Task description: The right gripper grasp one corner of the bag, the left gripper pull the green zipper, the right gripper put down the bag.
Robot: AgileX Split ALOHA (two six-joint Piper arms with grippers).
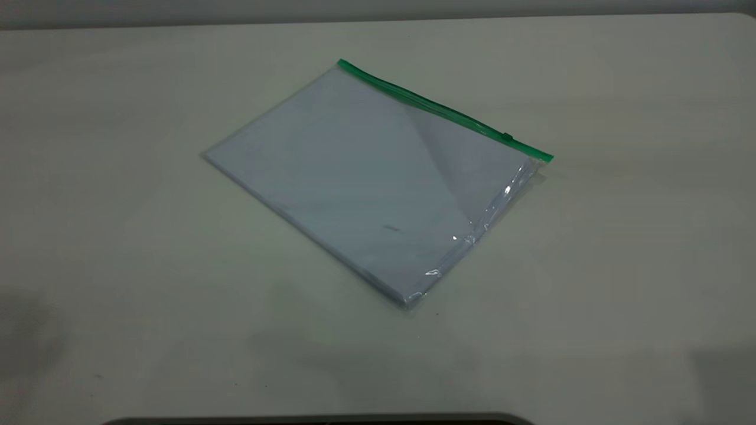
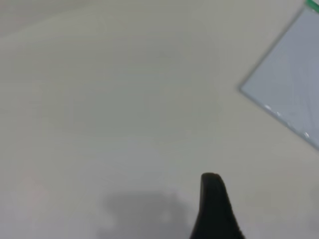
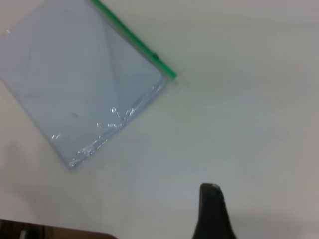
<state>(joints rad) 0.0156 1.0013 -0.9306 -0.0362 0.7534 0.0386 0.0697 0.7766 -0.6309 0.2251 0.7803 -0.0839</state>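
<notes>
**Exterior view: a clear bag lies flat on the table, no arm near it**

The exterior view shows a pale table (image 1: 118, 236) with the bag (image 1: 366, 183) lying flat near its middle, turned so its corners point toward the table's edges. The green zipper (image 1: 437, 109) runs along the bag's far long edge, from upper left down to the right. A small green slider tab (image 1: 507, 137) sits on it close to the right end. The plastic is crinkled and shiny along the short edge on the right. Neither arm appears in this view.

In the left wrist view, one dark fingertip of the left gripper (image 2: 215, 209) shows above bare table, well apart from a corner of the bag (image 2: 291, 94). Whether its fingers are spread or pressed together cannot be told.

In the right wrist view, one dark fingertip of the right gripper (image 3: 213, 211) shows over bare table, well apart from the bag (image 3: 79, 84). The zipper's slider end (image 3: 155, 56) lies nearest it. Its finger spacing cannot be told either.
</notes>
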